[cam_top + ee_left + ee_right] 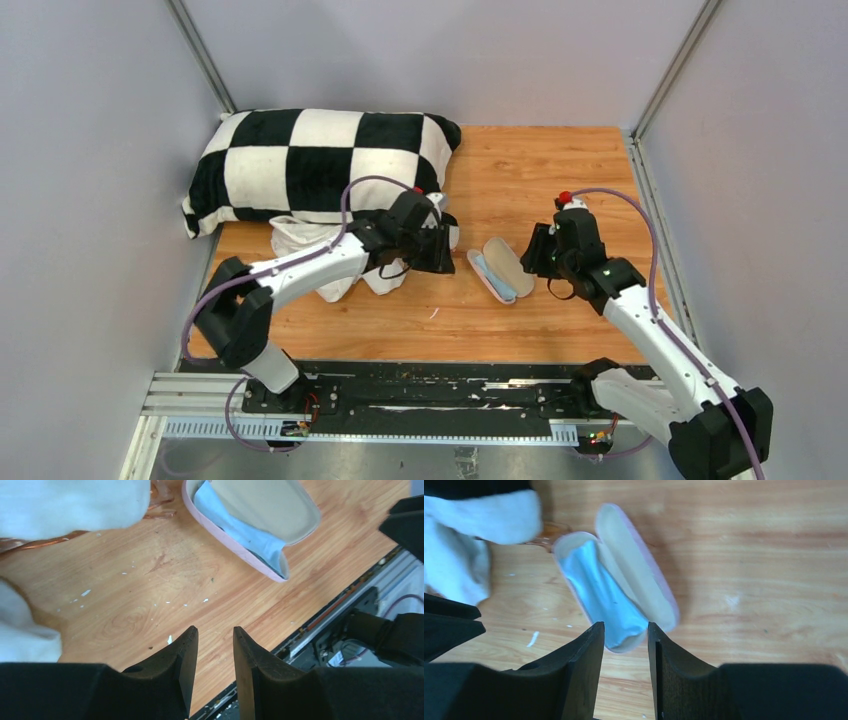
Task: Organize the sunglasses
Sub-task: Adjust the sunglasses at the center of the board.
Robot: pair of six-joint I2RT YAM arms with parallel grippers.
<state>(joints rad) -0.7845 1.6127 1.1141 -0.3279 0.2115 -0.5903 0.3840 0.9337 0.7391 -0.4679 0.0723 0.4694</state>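
The pink clamshell case (510, 262) lies open on the wooden table between my two grippers, cream inside. A light-blue cloth (493, 274) lies in its lower half. The case (223, 539) and cloth (240, 530) show in the left wrist view, and the case (636, 565) and cloth (601, 592) in the right wrist view. No dark sunglasses are in plain view. An amber translucent piece (549, 532) pokes out from under white fabric beside the case (160, 502); I cannot tell what it is. My left gripper (448, 254) (215, 629) is open and empty left of the case. My right gripper (532, 258) (625, 625) is open and empty, hovering just right of the case.
A crumpled white fabric (310, 240) lies under my left arm. A black-and-white checkered pillow (320, 160) fills the back left. Grey walls close in the table on three sides. A black rail (420, 385) runs along the near edge.
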